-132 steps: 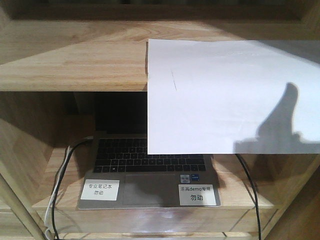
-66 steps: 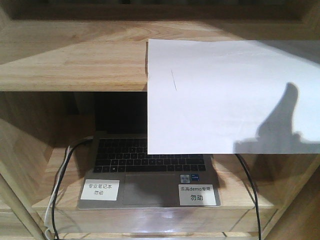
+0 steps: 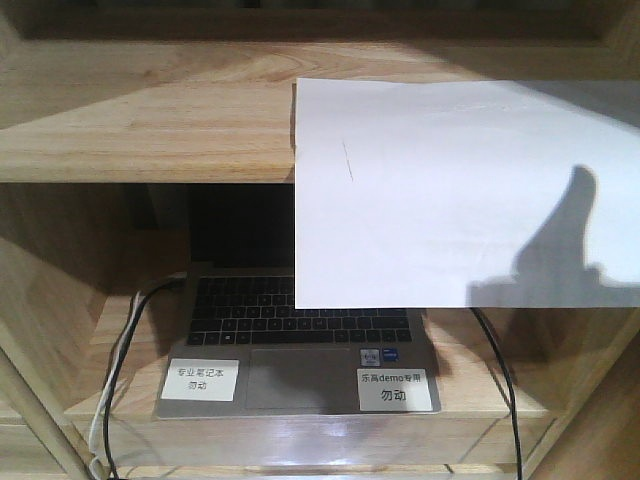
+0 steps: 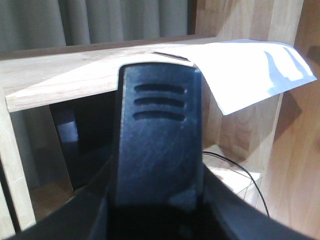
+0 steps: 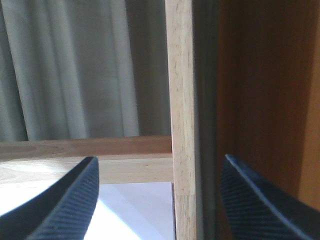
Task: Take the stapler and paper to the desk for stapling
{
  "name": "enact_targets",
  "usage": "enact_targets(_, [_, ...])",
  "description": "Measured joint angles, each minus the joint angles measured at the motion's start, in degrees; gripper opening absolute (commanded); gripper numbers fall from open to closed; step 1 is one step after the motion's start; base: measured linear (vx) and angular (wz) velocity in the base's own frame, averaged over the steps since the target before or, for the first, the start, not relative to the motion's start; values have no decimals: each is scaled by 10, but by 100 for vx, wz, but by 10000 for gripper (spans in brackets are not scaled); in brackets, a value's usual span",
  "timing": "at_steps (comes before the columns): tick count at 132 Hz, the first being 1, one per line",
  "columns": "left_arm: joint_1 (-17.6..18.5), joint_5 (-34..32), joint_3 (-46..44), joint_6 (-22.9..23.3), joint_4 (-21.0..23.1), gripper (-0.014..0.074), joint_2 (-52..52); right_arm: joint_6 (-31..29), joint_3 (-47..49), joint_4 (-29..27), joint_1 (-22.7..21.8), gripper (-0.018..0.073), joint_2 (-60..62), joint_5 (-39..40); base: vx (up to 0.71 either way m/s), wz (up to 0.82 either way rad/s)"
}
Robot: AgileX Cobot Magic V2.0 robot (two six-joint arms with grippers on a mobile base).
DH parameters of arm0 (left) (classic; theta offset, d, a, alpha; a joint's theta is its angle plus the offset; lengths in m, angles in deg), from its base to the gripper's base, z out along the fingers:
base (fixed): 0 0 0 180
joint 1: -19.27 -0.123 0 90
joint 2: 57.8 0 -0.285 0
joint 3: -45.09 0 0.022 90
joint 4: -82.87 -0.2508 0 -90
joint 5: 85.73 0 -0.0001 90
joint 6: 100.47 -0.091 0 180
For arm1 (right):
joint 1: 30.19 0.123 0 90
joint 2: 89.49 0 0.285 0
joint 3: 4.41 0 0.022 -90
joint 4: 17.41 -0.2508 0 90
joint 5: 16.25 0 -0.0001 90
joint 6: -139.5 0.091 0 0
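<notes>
**A:** Pale wood shelf unit (image 3: 60,300) filling the front view, grey curtain (image 4: 100,20) behind it. What's on the upper board (image 3: 150,110)?

**B:** The paper (image 3: 450,190). It's a plain white sheet lying on the right part of that board, and its front portion juts out past the edge. There's a short faint line near its left side and a dark shadow (image 3: 565,245) across its lower right.

**A:** And underneath?

**B:** An open laptop (image 3: 300,330) on the lower shelf, with two white labels (image 3: 202,379) on its palm rest and a black cable (image 3: 120,370) looping down on the left.

**A:** Over to the left wrist view — something black right in the middle!

**B:** That's the stapler (image 4: 160,130), end-on, three short slots across it. The left gripper (image 4: 159,195) has its fingers pressed in against both sides of it, so it's pinching the stapler. It's raised in front of the shelf, with the paper's overhanging corner up to the right.

**A:** Right arm?

**B:** The right gripper (image 5: 160,160) is spread wide — ribbed fingers (image 5: 75,195) far apart, nothing between them. It's up by the upright post (image 5: 180,100), and a patch of the paper shows low in that view, just left of the post.
</notes>
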Motion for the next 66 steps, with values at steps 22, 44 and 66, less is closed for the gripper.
enact_targets(22, [0, 0, 0, 0, 0, -6, 0, 0, 0, 0, 0, 489, 0, 0, 0, 0])
enact_targets(44, [0, 0, 0, 0, 0, -6, 0, 0, 0, 0, 0, 603, 0, 0, 0, 0])
enact_targets(66, [0, 0, 0, 0, 0, -6, 0, 0, 0, 0, 0, 729, 0, 0, 0, 0])
